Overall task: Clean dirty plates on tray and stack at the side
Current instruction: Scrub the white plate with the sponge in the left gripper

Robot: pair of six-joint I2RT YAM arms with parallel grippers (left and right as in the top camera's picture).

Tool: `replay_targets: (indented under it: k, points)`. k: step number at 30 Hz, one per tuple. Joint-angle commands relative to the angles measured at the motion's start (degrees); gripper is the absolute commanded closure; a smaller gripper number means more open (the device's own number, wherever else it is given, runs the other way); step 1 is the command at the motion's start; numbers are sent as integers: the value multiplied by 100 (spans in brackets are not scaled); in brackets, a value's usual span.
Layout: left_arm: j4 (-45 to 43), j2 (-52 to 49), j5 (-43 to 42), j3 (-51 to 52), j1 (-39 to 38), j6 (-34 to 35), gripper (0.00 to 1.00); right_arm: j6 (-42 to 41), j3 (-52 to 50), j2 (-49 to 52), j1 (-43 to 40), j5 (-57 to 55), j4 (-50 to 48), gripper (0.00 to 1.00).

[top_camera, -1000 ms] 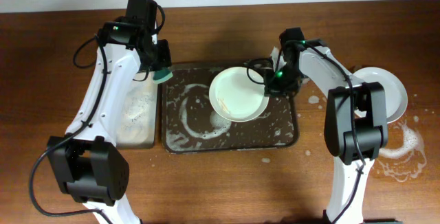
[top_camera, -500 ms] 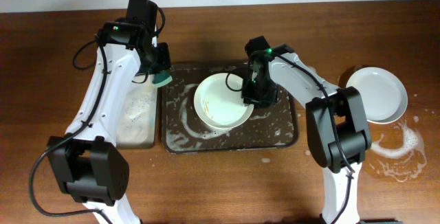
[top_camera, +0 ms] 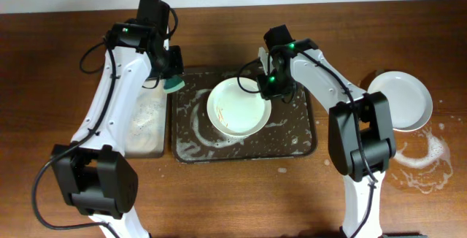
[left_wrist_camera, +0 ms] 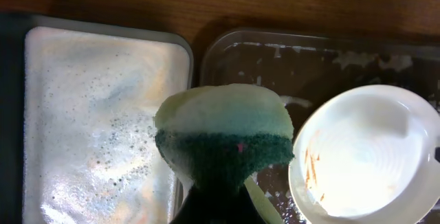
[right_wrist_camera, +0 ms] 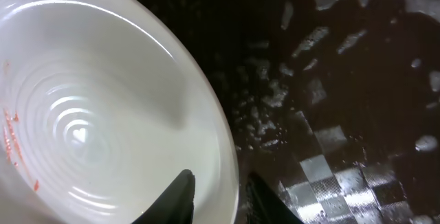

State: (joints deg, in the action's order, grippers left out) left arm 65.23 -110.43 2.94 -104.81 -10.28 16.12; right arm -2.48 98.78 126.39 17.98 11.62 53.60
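Two right fingers (right_wrist_camera: 180,195) close in on the plate (right_wrist_camera: 103,114) rim (orange-streaked); left fingers (left_wrist_camera: 206,210) clench a sponge (left_wrist_camera: 223,138).

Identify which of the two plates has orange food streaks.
The plate on the foamy tray, its rim between the right gripper's open fingers. The other plate, at the far right, shows no streaks.

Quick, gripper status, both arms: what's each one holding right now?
Left gripper: shut on the green sponge.
Right gripper: still closing on the rim of the streaked white plate.
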Motion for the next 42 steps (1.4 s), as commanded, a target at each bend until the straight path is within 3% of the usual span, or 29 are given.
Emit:
replay_targets:
  k: [1,8,12,18,22,24,28,33,39,42]
  points:
    - [-48,72,-61,15,-48,59,99,50,-50,295,-11,129,-4,75]
    - [-188,72,-63,15,-74,59,99,-240,-55,417,-11,186,-120,96]
    - [-562,72,-63,372,-402,61,99,-1438,-55,417,-162,192,-199,96]
    - [-1580,52,-195,1473,-850,269,99,-2050,-55,417,-337,343,-109,96]
    - [-3300,-63,-516,1971,-1357,-732,99,-2031,-55,417,-332,428,-116,96]
    - [-3685,-428,-649,1971,-1561,-1401,99,-2031,-55,417,-332,426,-114,96]
    - [-3432,-881,-957,1971,-1591,-1825,99,-2033,-55,417,-332,431,-160,96]
    - [-3449,-1344,-911,1969,-1263,-1884,100,-2031,-55,417,-319,424,-120,96]
    - [-3888,-1582,-614,1941,-920,-2098,99,-1902,-55,417,-291,380,-109,96]
    - [-3108,-1523,-614,1139,-920,-2092,99,-1904,-107,417,-291,313,-114,96]
